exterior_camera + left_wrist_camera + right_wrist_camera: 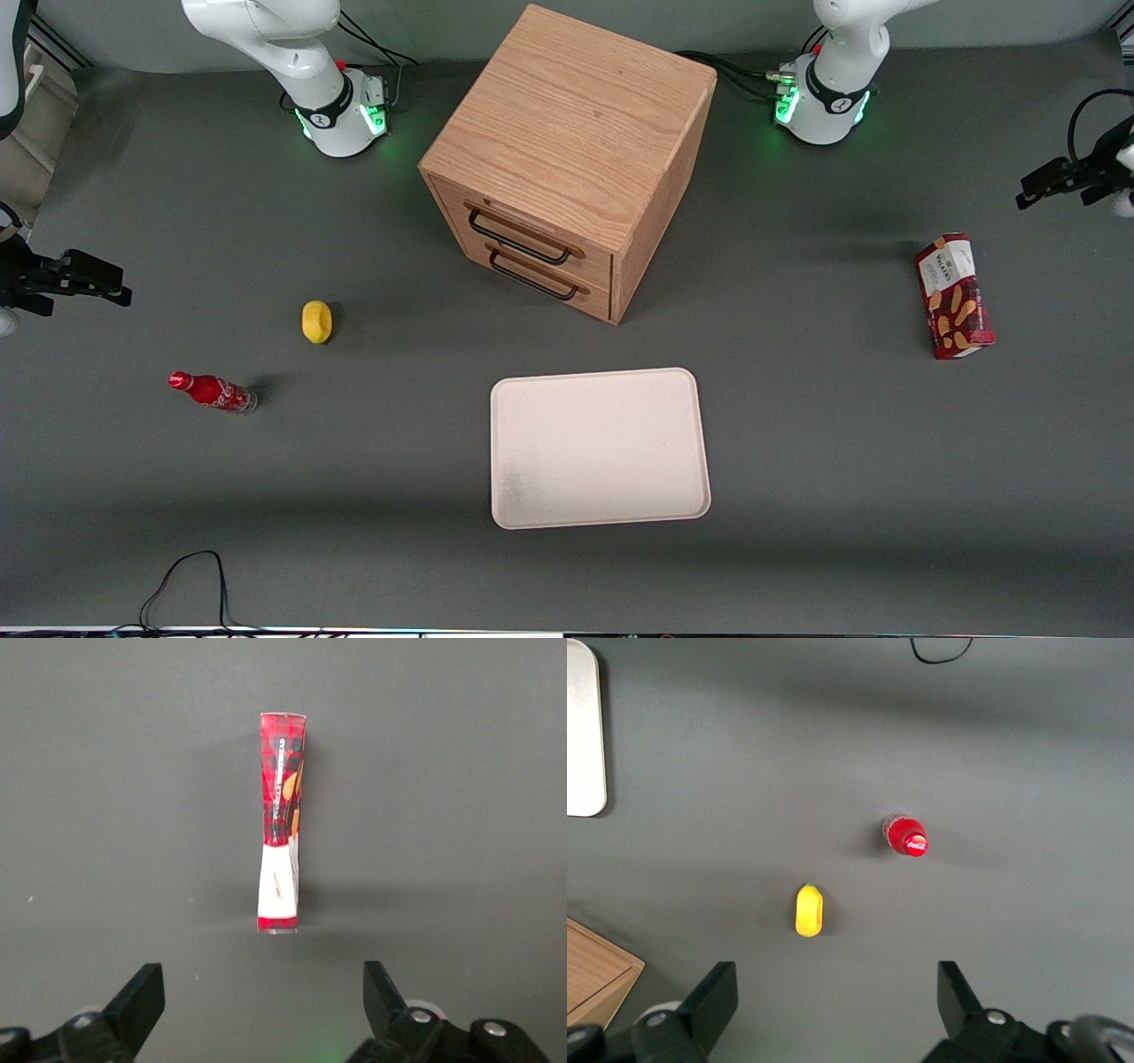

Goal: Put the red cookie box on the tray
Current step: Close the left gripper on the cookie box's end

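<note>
The red cookie box point(954, 295) lies on the grey table toward the working arm's end, a dark red tartan carton with a white label and biscuit pictures. The left wrist view shows its narrow edge point(282, 824). My left gripper point(1028, 193) hovers above the table, farther from the front camera than the box and apart from it. It is open point(263, 992), with nothing between its fingers point(142, 997). The cream-white tray point(599, 447) sits bare near the middle of the table, nearer the front camera than the cabinet.
A wooden two-drawer cabinet point(567, 159) stands in the middle of the table, both drawers closed. A yellow lemon-like object point(316, 321) and a small red cola bottle point(213, 392) lie toward the parked arm's end. A black cable point(186, 576) loops at the near edge.
</note>
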